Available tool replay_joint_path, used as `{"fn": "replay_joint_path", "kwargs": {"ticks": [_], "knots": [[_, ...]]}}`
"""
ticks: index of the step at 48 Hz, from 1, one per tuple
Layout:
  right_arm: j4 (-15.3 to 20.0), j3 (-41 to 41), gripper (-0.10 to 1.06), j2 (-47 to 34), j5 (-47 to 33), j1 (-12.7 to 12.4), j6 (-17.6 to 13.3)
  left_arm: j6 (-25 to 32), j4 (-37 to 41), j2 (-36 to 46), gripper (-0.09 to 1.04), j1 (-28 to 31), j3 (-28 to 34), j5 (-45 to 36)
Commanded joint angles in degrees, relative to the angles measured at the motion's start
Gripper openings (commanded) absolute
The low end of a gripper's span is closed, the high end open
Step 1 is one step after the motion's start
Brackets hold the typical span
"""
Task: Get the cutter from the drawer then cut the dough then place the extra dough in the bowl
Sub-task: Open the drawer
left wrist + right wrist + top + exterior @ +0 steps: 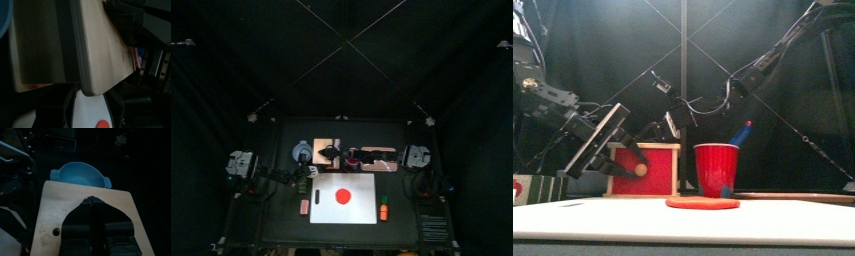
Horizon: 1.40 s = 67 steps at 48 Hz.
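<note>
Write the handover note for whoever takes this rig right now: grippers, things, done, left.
Left gripper: open, at the knob of the red drawer front. The drawer looks shut.
Right gripper: shut, over the top of the wooden box.
Dough: an uncut red disc on the white board, in front of the box.
Bowl: beside the box, looks empty.
Cutter: not in view, presumably inside the drawer.
Done: nothing yet.
Left: open the drawer, take the cutter, cut the dough, put the extra dough in the bowl.

In the red cup (716, 168), blue knife (743, 132) mostly hidden; bowl (80, 173) partly behind box (57, 203).
</note>
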State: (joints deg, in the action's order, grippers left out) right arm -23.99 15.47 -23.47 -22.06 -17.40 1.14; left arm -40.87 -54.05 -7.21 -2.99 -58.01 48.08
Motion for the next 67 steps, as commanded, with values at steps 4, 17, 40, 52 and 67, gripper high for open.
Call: {"fn": "replay_joint_path", "kwargs": {"ticks": [4,17,40,52,67], "knots": [[0.09,-0.09,-0.03,0.44,0.70,1.14,-0.09,0.79,-1.14,0.26,0.70,0.62,1.05,-0.35],[0.09,-0.09,-0.03,0.44,0.70,1.23,-0.26,0.70,-0.97,-0.79,0.71,0.62,1.41,-0.70],[0.18,-0.09,-0.03,0.44,0.70,1.41,-0.35,0.70,-0.44,-1.85,0.70,0.62,2.46,-1.32],[0.18,-0.09,-0.03,0.44,0.70,1.32,-0.35,0.97,0.00,-1.93,0.67,0.53,2.02,-2.37],[0.35,-0.09,-0.03,0.35,0.70,1.32,-0.44,0.97,1.05,-1.58,0.62,-0.70,2.02,-3.43]]}}
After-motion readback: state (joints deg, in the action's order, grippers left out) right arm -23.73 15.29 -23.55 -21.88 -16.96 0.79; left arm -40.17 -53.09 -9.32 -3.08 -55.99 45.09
